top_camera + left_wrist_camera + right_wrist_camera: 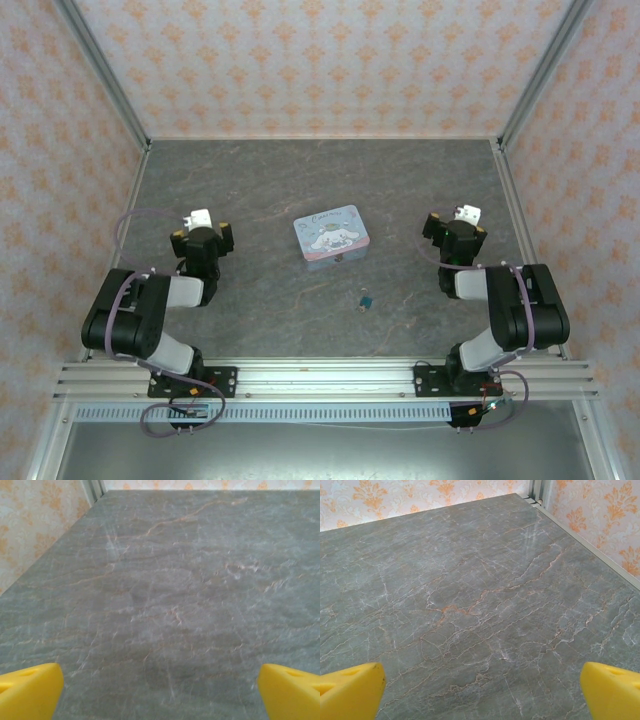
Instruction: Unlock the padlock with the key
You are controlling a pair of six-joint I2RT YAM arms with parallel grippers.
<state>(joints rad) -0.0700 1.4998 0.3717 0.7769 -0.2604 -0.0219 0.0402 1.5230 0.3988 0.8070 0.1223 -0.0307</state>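
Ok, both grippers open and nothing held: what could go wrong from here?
1. The key is tiny and loose on the table; the left gripper or right gripper may nudge it away rather than grip it.
2. I can make out the key against the grey surface, but a grasp could miss.
3. The tin sits just beyond the key; a reaching arm might bump it.

Floor (300, 190): dark grey marbled slab, pale and orange veins, centre of frame.
Walls (320, 60): cream paper, orange floral motif; top, left, right.
Corner posts (105, 75): pale metal, upper left and upper right.
Aluminium rail (330, 380): bottom edge.
Light: even, soft.
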